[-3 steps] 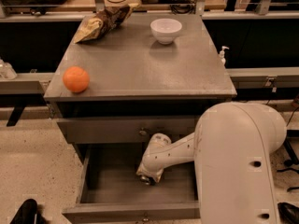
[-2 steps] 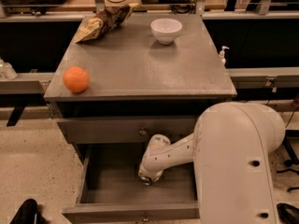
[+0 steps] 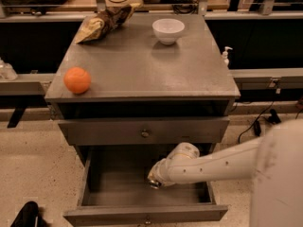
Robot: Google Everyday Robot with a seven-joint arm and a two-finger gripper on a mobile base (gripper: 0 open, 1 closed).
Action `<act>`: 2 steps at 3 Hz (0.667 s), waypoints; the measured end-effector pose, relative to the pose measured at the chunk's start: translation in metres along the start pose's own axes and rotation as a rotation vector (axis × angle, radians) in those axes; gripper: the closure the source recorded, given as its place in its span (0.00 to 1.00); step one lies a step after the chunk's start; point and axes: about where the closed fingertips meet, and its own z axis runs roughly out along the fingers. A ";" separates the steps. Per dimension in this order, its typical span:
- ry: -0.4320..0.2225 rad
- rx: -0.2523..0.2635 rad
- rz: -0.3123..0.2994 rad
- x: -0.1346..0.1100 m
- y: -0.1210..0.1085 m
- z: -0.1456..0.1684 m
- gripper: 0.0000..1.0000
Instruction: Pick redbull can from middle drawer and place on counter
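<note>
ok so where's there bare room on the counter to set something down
The counter is bare across its middle and front right, between the orange ball at front left and the white bowl at the back. The crumpled bag crowds the back left. The gripper is down in the middle drawer.

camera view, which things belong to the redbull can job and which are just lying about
Job: end effector, down inside the open middle drawer; counter; redbull can not visible.
Lying about: orange ball, white bowl, crumpled snack bag, all on the counter.
</note>
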 end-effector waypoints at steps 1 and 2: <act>0.048 0.135 0.008 -0.012 -0.002 -0.060 1.00; 0.076 0.259 0.000 -0.036 -0.011 -0.105 1.00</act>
